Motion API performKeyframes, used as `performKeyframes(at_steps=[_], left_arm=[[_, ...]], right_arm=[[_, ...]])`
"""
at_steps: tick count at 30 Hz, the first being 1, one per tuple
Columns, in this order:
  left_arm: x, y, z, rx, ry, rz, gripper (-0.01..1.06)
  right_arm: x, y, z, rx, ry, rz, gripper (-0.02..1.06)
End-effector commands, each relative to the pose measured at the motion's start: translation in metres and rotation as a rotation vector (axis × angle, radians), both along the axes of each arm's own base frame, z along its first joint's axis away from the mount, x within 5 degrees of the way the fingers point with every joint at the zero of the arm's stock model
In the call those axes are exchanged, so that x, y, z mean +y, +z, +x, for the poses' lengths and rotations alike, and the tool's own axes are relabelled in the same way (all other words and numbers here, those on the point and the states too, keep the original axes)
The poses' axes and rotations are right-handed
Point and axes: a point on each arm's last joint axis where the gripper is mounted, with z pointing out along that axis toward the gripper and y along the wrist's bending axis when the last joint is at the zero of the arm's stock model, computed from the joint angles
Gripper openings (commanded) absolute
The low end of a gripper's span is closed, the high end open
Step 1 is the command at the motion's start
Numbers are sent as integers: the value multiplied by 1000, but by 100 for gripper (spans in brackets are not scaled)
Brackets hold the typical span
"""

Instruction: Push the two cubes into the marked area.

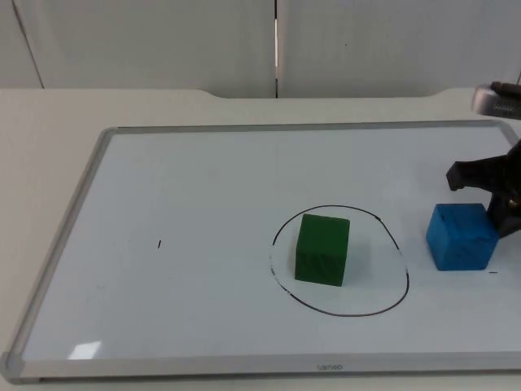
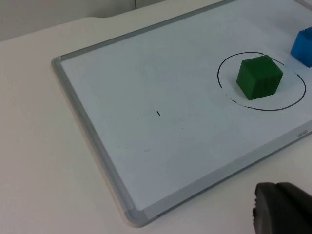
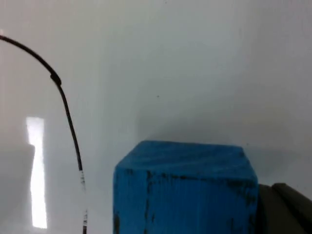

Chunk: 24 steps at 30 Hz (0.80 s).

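Observation:
A green cube (image 1: 322,248) (image 2: 259,77) sits inside the black drawn circle (image 1: 342,313) (image 2: 265,109) on the whiteboard (image 1: 163,195). Just outside the circle's right side rests a blue cube (image 1: 461,236) (image 2: 303,46) (image 3: 185,190). My right gripper (image 1: 492,199) is at the board's right edge, against the blue cube's far right side. The circle's line (image 3: 66,112) runs beside the blue cube in the right wrist view. My left gripper (image 2: 282,210) waits off the board, beyond its front edge, over the bare table.
The whiteboard has a raised grey frame (image 1: 61,244) (image 2: 92,136) all round. A short black mark (image 1: 159,243) (image 2: 158,113) sits on its left half. The grey partition wall (image 1: 277,41) stands behind the table.

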Motion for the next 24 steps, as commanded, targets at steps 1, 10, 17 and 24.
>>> performKeyframes(at_steps=[1, 10, 17, 24], left_arm=[[0, -1, 1, -6, 9, -7, 0], [0, -1, 1, -6, 9, -7, 0], [0, -1, 1, -6, 9, -7, 0], [0, -1, 1, -6, 9, -7, 0]], right_arm=[[3, 1, 0, 4, -7, 6, 0], [15, 1, -4, 11, 30, 5, 0], [35, 2, -6, -27, 74, 10, 0], [35, 2, -6, -27, 68, 11, 0]])
